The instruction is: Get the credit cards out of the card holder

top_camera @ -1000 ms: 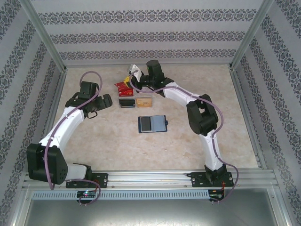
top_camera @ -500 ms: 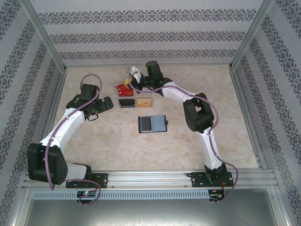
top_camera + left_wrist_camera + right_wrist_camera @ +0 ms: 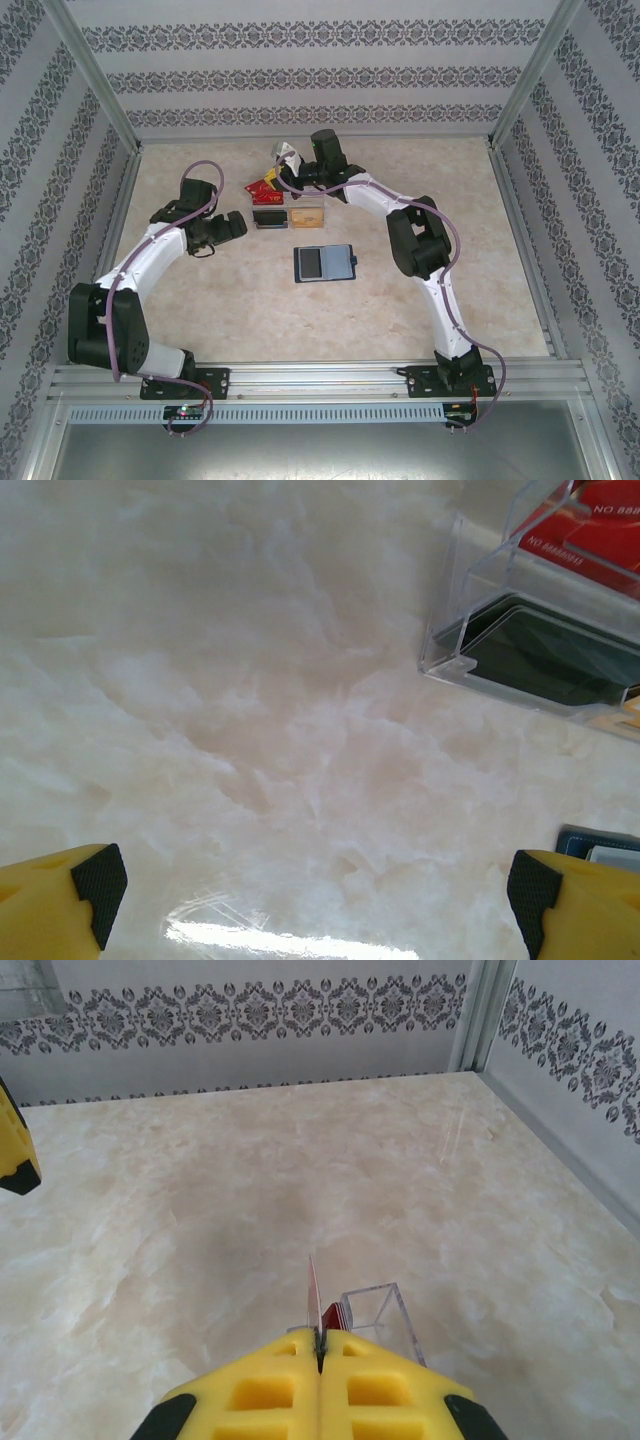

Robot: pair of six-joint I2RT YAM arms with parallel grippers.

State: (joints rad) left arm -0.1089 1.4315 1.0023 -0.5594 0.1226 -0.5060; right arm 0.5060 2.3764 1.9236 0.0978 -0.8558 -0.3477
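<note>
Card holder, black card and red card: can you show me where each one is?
card holder (image 3: 325,262): top view, the middle of it.
black card (image 3: 550,655): left wrist view, middle of its dark face.
red card (image 3: 262,184): top view, middle of its red face.

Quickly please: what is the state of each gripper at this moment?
Left gripper: jaws open, holding nothing.
Right gripper: jaws shut on a thin card, seen edge-on.
</note>
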